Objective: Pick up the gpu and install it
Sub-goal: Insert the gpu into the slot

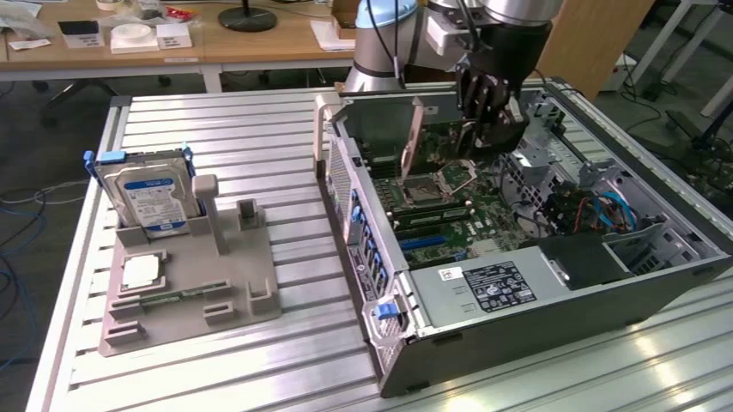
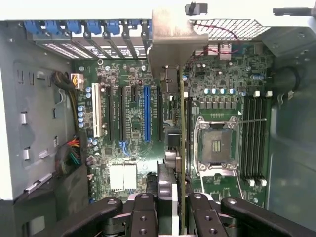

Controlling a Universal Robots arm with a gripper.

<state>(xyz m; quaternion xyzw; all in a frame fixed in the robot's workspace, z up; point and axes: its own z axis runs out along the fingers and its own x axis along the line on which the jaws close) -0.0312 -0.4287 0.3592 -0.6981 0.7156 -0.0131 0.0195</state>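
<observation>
The gripper [image 2: 173, 215] pinches the gpu [image 2: 171, 49] edge-on, fan face hidden, over the motherboard [image 2: 133, 113].

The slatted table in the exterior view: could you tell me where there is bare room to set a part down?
Bare table lies beyond the hard drive, between the grey tray and the computer case, and along the near edge. Inside the case is crowded: the hand holds the gpu there.
</observation>
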